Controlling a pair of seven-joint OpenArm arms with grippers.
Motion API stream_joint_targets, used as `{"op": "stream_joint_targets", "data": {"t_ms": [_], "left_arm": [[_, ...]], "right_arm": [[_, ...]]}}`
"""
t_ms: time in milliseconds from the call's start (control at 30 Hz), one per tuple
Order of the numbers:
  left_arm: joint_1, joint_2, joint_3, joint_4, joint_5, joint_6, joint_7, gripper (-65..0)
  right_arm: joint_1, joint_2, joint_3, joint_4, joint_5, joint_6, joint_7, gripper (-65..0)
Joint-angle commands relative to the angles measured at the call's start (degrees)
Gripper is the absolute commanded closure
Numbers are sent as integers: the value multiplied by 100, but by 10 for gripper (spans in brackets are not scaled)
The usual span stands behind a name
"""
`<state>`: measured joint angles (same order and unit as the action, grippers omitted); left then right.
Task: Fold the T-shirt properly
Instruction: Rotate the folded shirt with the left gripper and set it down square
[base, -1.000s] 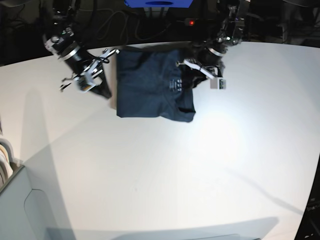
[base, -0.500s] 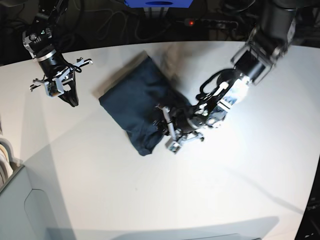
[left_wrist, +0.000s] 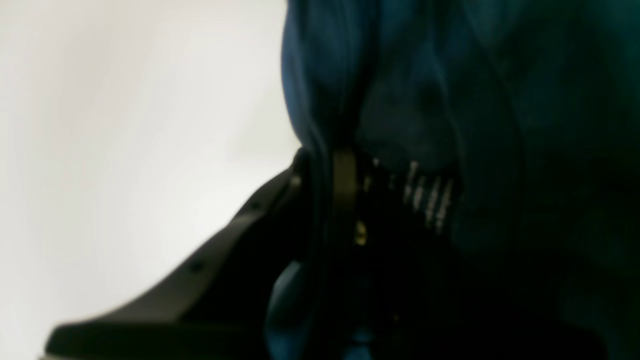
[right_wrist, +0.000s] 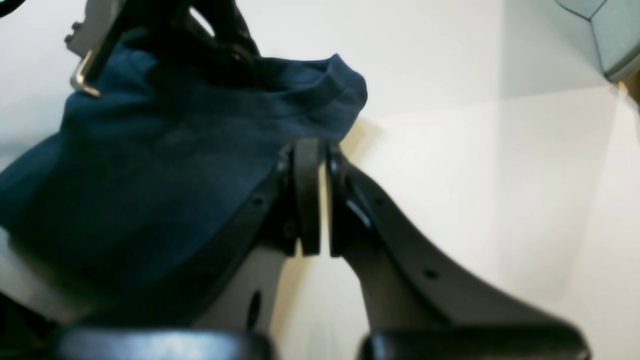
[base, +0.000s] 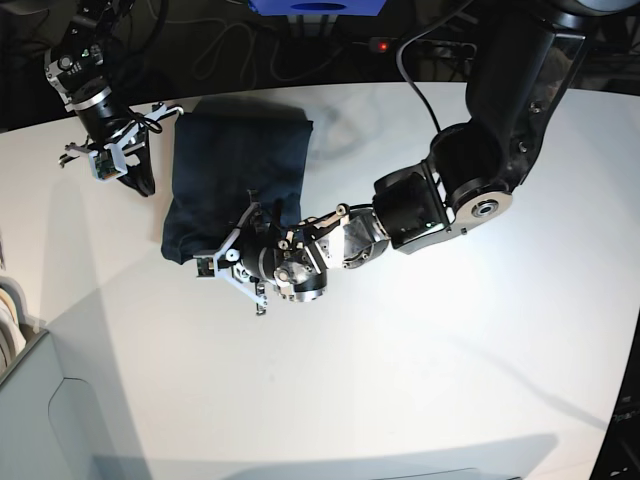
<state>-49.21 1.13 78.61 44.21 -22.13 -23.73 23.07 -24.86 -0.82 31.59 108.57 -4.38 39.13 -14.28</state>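
Observation:
The dark navy T-shirt (base: 238, 170) lies folded in a rough rectangle on the white table (base: 400, 380), left of centre. My left gripper (base: 222, 258) reaches across from the right and is shut on the T-shirt (left_wrist: 400, 100) at its near edge. Cloth bunches over the fingers (left_wrist: 344, 190), and white label print (left_wrist: 425, 197) shows beside them. My right gripper (base: 142, 186) stands just left of the shirt, apart from it. Its fingers (right_wrist: 307, 200) are shut with nothing between them, and the T-shirt (right_wrist: 165, 165) rises to their left.
A blue box (base: 315, 6) sits beyond the table's far edge among cables. A grey bin-like object (base: 30, 400) stands off the near left corner, and its corner (right_wrist: 612, 35) shows in the right wrist view. The big left arm (base: 470, 180) spans the table's middle.
The left arm swung left and dragged the shirt with it, turning it from a diagonal at centre to upright at the left. The right gripper backed away to the left and stays shut.

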Motion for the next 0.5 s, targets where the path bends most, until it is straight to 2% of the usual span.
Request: {"op": "stream_joint_targets", "data": {"t_ms": [0, 100, 267, 367, 467], "left_arm": [[64, -11, 3, -56, 415, -23, 414, -24], [99, -38, -331, -3, 591, -23, 563, -97], [169, -64, -964, 59, 635, 21, 686, -98], [178, -258, -1325, 243, 635, 30, 933, -107], [310, -346, -1597, 630, 635, 30, 1126, -151]], "right_arm": [[-15, 34, 19, 110, 91, 87, 88, -2], [-15, 34, 19, 118, 91, 87, 61, -2], [-15, 34, 1, 118, 91, 87, 61, -2], [-24, 34, -17, 118, 91, 87, 61, -2], [-24, 34, -17, 118, 91, 87, 53, -2]]}}
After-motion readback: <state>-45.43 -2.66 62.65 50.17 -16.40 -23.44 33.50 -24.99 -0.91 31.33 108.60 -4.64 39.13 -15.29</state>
